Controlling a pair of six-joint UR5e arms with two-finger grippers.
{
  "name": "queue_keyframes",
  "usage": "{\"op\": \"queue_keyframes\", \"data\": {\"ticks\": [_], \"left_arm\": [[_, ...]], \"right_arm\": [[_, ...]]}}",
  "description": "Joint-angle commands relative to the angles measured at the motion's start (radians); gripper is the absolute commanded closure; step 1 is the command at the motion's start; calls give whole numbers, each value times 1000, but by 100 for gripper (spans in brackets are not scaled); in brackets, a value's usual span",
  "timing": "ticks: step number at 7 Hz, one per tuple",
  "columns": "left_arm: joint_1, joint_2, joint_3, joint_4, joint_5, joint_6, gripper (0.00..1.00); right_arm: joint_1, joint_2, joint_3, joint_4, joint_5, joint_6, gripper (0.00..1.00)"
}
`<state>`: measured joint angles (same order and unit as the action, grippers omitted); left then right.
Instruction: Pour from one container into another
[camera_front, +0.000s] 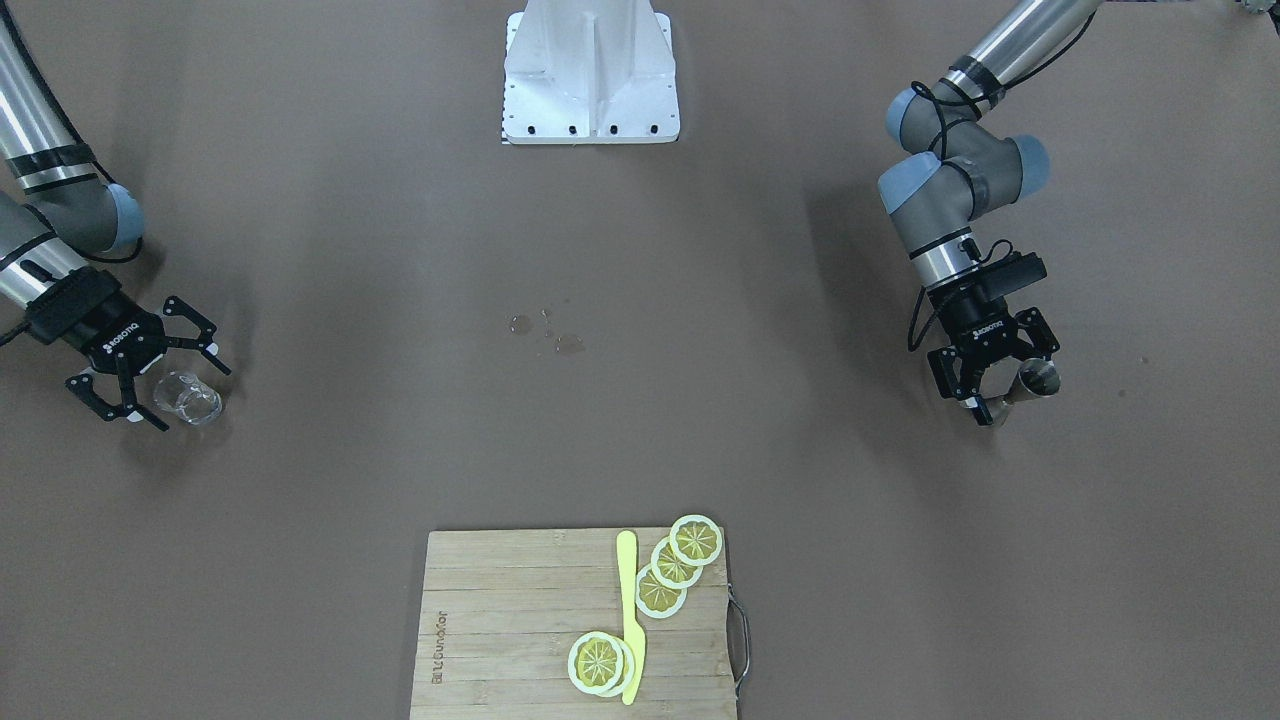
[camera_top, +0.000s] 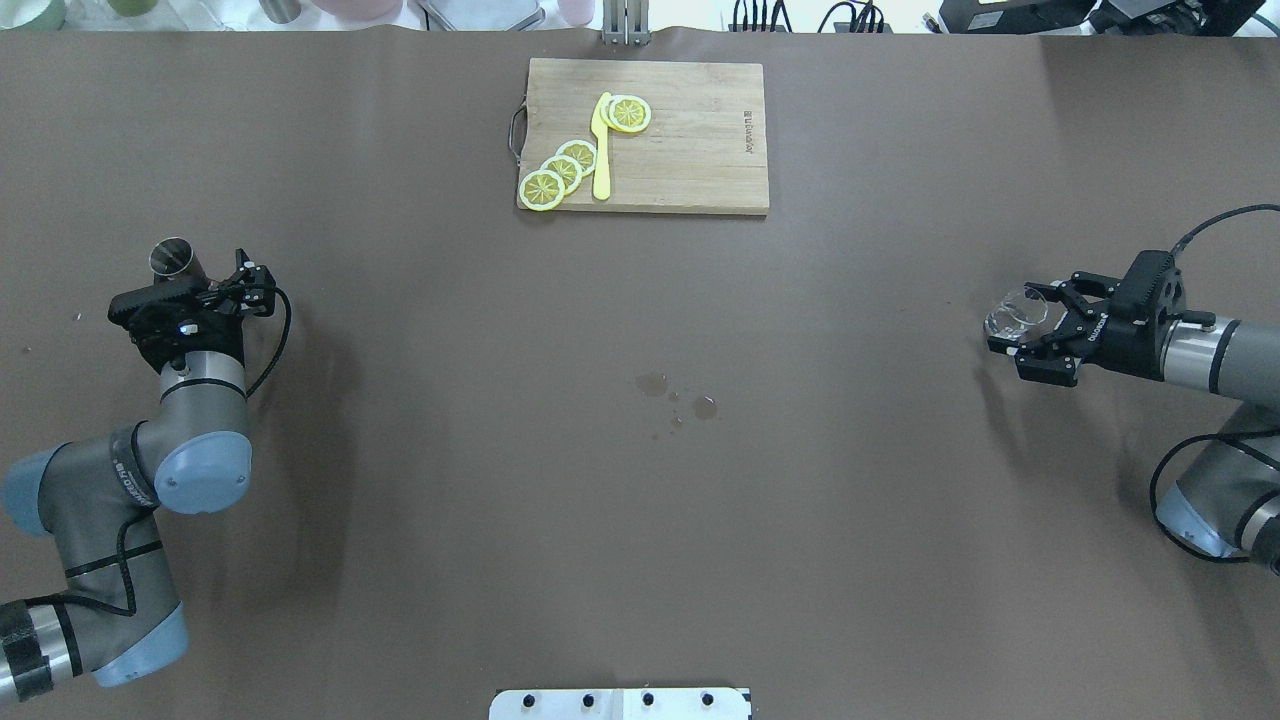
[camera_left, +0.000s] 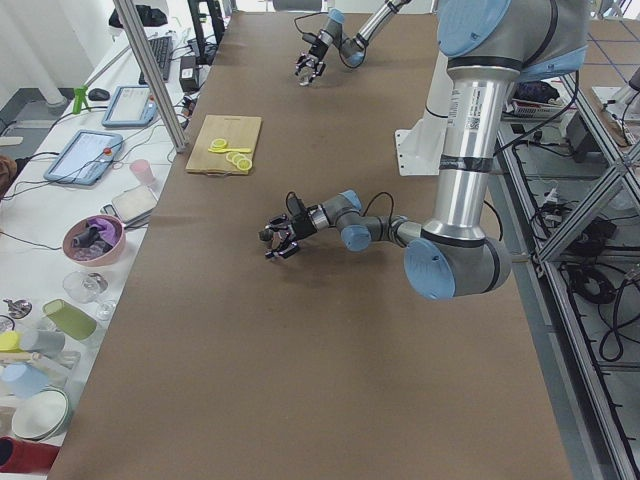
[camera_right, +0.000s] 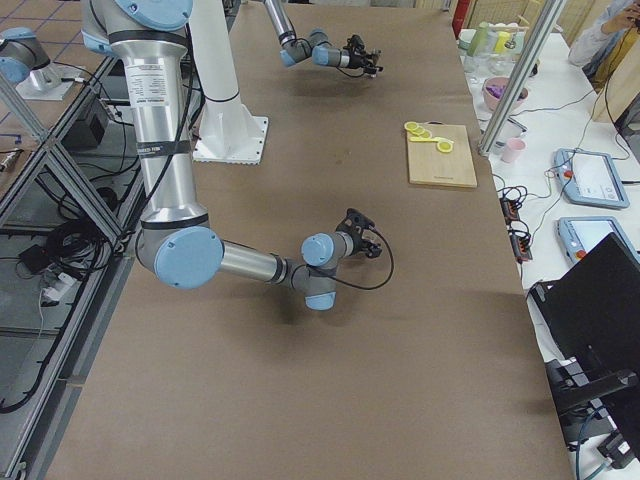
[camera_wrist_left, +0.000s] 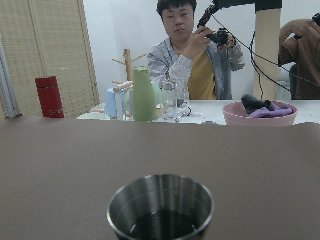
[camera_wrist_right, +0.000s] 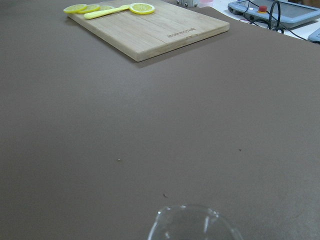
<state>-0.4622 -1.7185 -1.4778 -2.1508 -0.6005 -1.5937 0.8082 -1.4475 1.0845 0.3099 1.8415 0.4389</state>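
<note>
Overhead exterior view showed the left gripper (camera_top: 195, 285) open around the smooth, probably slippery metal cup (camera_top: 172, 257), while the right gripper (camera_top: 1030, 330) stood open around the fragile glass (camera_top: 1015, 313).

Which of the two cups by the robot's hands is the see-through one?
The clear glass at the right gripper is see-through. The other, the steel cup at the left gripper, is opaque shiny metal.

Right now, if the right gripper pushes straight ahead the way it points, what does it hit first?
The clear glass, already between the right gripper's open fingers. Past it, bare table toward the small spill; the way looks free, though depth is unclear.
</note>
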Motion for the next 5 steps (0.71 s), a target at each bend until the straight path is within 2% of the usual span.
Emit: {"op": "queue_keyframes", "data": {"ticks": [1,5], "left_arm": [[7,-1,11,2,43,-3,3],[43,-1,31,8,103,-74,3]], "right_arm": [[-3,9,-8,5,2,-5,11],[-4,-13,-9,69,15,-6,10]]}}
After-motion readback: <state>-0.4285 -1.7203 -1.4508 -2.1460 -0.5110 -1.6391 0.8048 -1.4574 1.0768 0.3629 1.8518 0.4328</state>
